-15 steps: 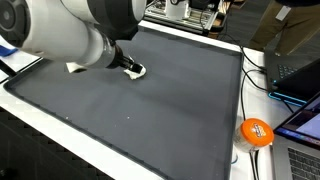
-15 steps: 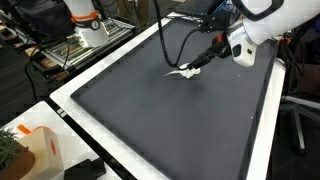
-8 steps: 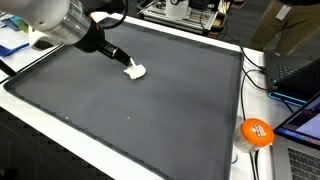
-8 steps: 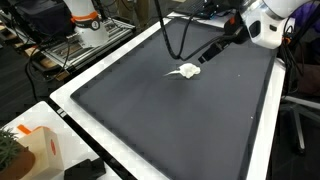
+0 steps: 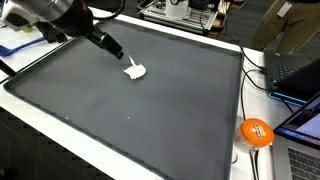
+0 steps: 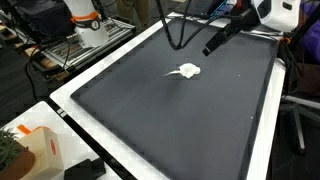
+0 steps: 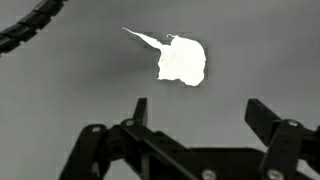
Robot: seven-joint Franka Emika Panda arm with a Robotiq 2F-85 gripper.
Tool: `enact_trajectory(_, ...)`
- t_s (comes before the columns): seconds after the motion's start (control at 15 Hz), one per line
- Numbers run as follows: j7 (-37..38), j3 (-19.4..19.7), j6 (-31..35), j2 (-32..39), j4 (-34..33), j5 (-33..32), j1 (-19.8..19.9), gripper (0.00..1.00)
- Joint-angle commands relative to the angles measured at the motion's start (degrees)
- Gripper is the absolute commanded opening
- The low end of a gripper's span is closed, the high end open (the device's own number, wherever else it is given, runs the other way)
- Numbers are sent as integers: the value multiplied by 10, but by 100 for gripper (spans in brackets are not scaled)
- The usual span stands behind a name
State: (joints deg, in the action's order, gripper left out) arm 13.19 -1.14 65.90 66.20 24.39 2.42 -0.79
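End effector [image 5: 112, 48]: yours hangs above the mat, at the far side of it in both exterior views [image 6: 210, 48], with its jaws spread wide and nothing between them; the wrist view [image 7: 197, 110] shows both dark fingers [image 7: 140, 112] apart with only bare mat between. White scrap [image 5: 135, 71]: one small crumpled piece, cloth or paper, you cannot tell which; it lies flat on the mat, near the end effector but not touching it, and in the wrist view [image 7: 182, 60] it sits beyond the fingertips with a thin pointed tail running off to one side. In an exterior view [image 6: 185, 71] it lies below and to the side of the arm's tip. Mat [image 5: 150, 115]: dark grey, covering nearly the whole counter [image 6: 65, 100], whose white rim shows around it. Orange-lidded container [image 5: 256, 132]: off the mat, by the counter's corner, well apart from the scrap. Cables [image 5: 252, 78]: black, trailing along the counter's edge beside the mat. Box [image 6: 35, 150]: pale, off the counter's corner, with a small plant [image 6: 8, 150] just beside it.
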Motion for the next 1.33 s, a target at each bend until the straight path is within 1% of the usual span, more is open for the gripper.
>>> enact_trajectory(0.0, 0, 3, 4, -8, 12, 3, 0, 100)
enact_trajectory(0.33, 1, 3, 4, -10, 12, 4, 0, 100)
enact_trajectory(0.47, -3, 3, 12, -8, 11, 6, 9, 100)
enact_trajectory(0.6, -23, 5, 5, -10, 13, 5, 23, 100)
enact_trajectory(0.67, -30, 6, 12, -10, 10, 6, 33, 100)
enact_trajectory(0.87, -77, -7, 0, -16, 12, 22, 63, 100)
enact_trajectory(0.93, -92, -15, -4, -19, 13, 34, 76, 100)
enact_trajectory(1.13, -93, -45, 10, -22, 8, 91, 114, 100)
enact_trajectory(1.27, -97, -60, 26, -24, 4, 120, 133, 100)
